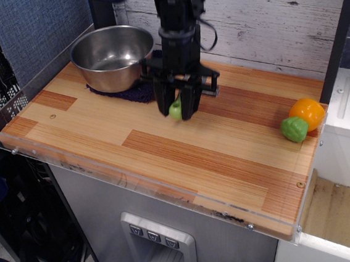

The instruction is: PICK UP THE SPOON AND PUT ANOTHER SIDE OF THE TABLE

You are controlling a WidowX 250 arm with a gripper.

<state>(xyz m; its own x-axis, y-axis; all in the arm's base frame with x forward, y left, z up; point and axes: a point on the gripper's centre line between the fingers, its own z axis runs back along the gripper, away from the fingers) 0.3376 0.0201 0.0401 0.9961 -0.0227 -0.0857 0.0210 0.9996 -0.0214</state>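
The spoon [175, 110] shows only as the end of its light-green handle between the black fingers; its grey head is hidden behind the gripper. My gripper [177, 111] points down over the back middle of the wooden table [183, 152] and is shut on the spoon's handle. The handle end hangs just above the planks, lifted slightly off the surface.
A steel bowl [112, 55] sits on a dark purple cloth [137, 92] at the back left, close to the gripper. A green toy vegetable [301, 119] and an orange one lie at the right edge. A clear acrylic rim runs along the table's front and left.
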